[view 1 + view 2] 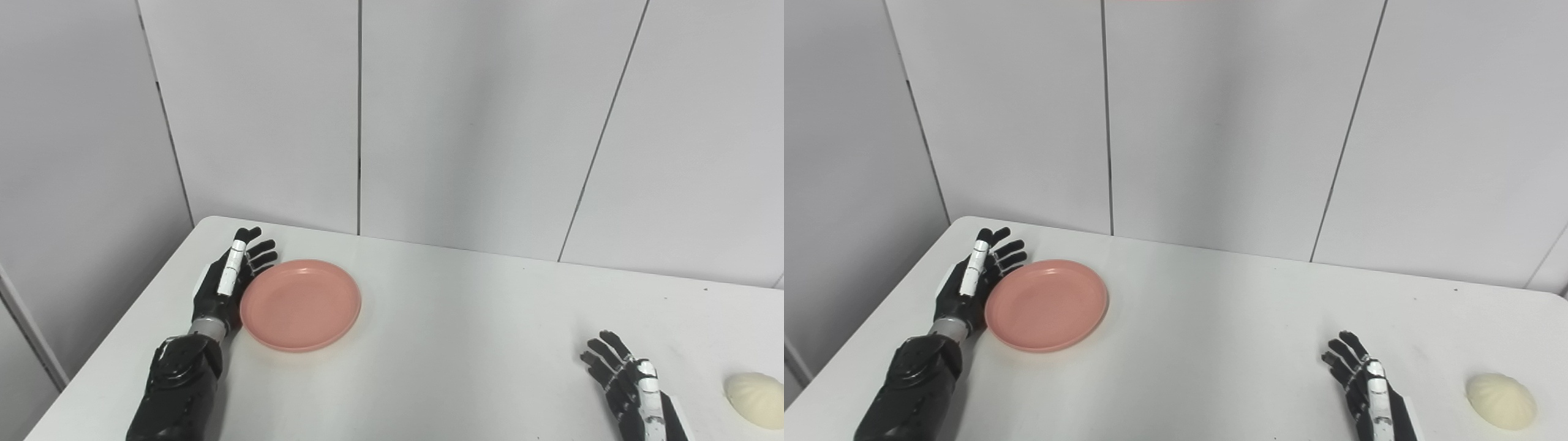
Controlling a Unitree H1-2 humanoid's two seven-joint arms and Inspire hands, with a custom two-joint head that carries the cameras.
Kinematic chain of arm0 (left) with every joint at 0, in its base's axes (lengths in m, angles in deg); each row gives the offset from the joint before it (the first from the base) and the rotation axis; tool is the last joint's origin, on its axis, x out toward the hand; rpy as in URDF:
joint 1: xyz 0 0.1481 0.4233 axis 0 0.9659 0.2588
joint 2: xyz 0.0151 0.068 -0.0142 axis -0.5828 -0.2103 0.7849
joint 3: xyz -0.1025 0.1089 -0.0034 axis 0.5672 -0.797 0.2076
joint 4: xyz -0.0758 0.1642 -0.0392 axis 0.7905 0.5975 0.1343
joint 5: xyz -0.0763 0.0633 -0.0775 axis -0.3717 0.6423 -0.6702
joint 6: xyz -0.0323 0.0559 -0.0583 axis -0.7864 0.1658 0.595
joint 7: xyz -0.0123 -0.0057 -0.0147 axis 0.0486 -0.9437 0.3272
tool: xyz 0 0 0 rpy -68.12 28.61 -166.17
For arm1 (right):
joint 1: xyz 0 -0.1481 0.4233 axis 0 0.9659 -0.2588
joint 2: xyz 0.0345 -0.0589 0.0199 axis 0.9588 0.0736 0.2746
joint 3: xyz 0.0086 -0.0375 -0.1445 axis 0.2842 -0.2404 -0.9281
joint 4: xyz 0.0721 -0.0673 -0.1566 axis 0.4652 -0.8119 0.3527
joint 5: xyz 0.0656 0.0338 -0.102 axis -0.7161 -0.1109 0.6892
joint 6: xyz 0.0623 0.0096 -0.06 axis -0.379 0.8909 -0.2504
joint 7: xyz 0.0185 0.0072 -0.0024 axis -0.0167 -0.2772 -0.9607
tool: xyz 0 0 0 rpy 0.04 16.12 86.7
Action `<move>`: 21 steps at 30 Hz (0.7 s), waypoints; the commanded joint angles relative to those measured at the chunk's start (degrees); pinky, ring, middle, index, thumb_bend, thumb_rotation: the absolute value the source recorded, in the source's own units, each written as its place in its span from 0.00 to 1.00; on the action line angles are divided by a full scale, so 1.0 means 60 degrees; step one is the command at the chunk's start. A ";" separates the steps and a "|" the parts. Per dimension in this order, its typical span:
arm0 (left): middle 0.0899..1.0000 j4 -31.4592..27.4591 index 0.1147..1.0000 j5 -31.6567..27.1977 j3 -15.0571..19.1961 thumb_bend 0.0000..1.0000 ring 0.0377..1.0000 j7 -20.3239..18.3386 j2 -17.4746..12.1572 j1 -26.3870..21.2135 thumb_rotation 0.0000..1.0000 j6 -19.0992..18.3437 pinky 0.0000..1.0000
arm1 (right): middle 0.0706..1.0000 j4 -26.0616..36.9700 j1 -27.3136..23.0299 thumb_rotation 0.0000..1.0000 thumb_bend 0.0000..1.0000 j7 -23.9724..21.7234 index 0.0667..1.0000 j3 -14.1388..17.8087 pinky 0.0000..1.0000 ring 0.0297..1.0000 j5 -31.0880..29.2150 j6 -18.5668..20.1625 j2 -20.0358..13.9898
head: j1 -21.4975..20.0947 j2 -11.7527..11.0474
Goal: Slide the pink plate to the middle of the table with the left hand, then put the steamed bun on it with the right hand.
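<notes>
White table point(465, 343) | left robot hand point(229, 275) released, touching pink plate point(300, 304) | right robot hand point(1366, 386) released near steamed bun point(1500, 401)

a wide stretch of bare white table point(465, 343) lies open between the pink plate point(300, 304) on the left and the steamed bun point(1500, 401) at the far right edge. the left hand point(228, 278) stands edge-on against the plate's left rim, seemingly touching it, fingers straight. the right hand point(1366, 389) rests on its edge, fingers slightly curled, just left of the bun, bare table between them.
</notes>
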 commanded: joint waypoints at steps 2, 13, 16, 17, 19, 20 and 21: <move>0.76 -0.0423 0.80 0.0089 -0.0145 0.82 0.76 -0.0116 -0.0017 -0.0140 0.82 -0.0179 0.74 | 0.84 0.0214 0.0096 0.97 0.75 0.0051 0.85 -0.0081 0.92 0.83 0.0025 0.0177 0.0112 | -0.0025 0.0034; 0.75 -0.1124 0.80 0.0182 -0.0438 0.80 0.75 -0.0175 0.0145 -0.0073 0.83 -0.0542 0.71 | 0.84 0.0427 0.0128 0.98 0.74 0.0097 0.85 -0.0142 0.93 0.82 0.0105 0.0341 0.0171 | -0.0293 0.0166; 0.75 -0.1155 0.81 0.0367 -0.0551 0.79 0.76 -0.0127 0.0208 -0.0107 0.86 -0.0617 0.73 | 0.84 0.0506 0.0132 0.97 0.75 0.0160 0.85 -0.0141 0.92 0.81 0.0151 0.0389 0.0236 | -0.0293 0.0166; 0.75 -0.1141 0.81 0.0406 -0.0577 0.80 0.76 -0.0131 0.0211 -0.0113 0.86 -0.0600 0.73 | 0.84 0.0528 0.0136 0.97 0.75 0.0178 0.85 -0.0144 0.92 0.81 0.0168 0.0392 0.0260 | -0.0323 0.0191; 0.76 -0.1107 0.81 0.0444 -0.0590 0.80 0.76 -0.0122 0.0224 -0.0130 0.86 -0.0576 0.74 | 0.84 0.0547 0.0130 0.96 0.75 0.0194 0.84 -0.0159 0.92 0.81 0.0160 0.0416 0.0288 | -0.0366 0.0197; 0.76 -0.1088 0.81 0.0479 -0.0595 0.80 0.76 -0.0101 0.0233 -0.0141 0.86 -0.0560 0.74 | 0.84 0.0552 0.0122 0.96 0.76 0.0201 0.85 -0.0171 0.92 0.81 0.0157 0.0435 0.0297 | -0.0418 0.0201; 0.76 -0.1076 0.81 0.0507 -0.0597 0.80 0.75 -0.0085 0.0241 -0.0148 0.86 -0.0549 0.73 | 0.84 0.0552 0.0117 0.96 0.76 0.0205 0.85 -0.0178 0.92 0.81 0.0154 0.0448 0.0301 | -0.0418 0.0201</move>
